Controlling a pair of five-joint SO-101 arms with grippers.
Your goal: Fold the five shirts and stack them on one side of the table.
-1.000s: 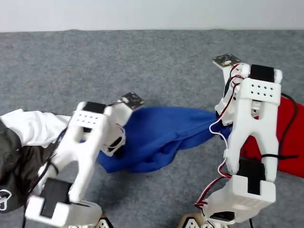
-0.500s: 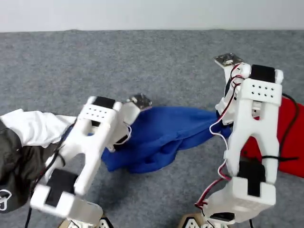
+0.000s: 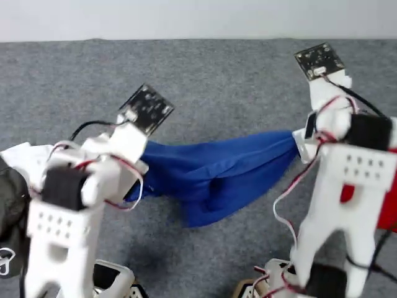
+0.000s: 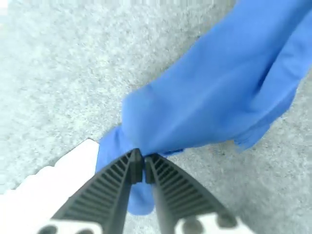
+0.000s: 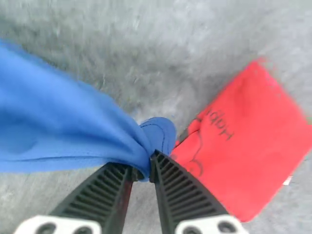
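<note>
Over the middle of the bench: the blue shirt [image 3: 217,174] hangs stretched as a band between the two arms. A loose fold droops from its middle toward the near edge. Whether that fold touches the surface cannot be told.
Left gripper [image 4: 143,163]: closed on one bunched end of the blue shirt. The dark ribbed jaws are pressed together with cloth pinched at their tips, and the fabric fans out wide from the pinch.
Right gripper [image 5: 145,168]: clamped on the opposite end of the blue shirt. The cloth is gathered into a tight twist between the jaws, and a small curl of hem sits just beside the tips.
Red shirt [image 5: 243,161]: lies flat on the bench by the right edge, with straight sides and dark print on its upper face. In the right wrist view its nearest corner is close to the jaw tips. In the high view most of it is hidden behind the right arm.
White shirt [image 3: 22,155]: crumpled at the left edge of the bench, partly hidden behind the left arm.
Dark garment [image 3: 9,205]: bunched at the left edge, touching the white shirt on the side toward the near edge.
Bench [image 3: 217,81]: covered in grey felt-like cloth, meeting a pale wall at the far edge.
</note>
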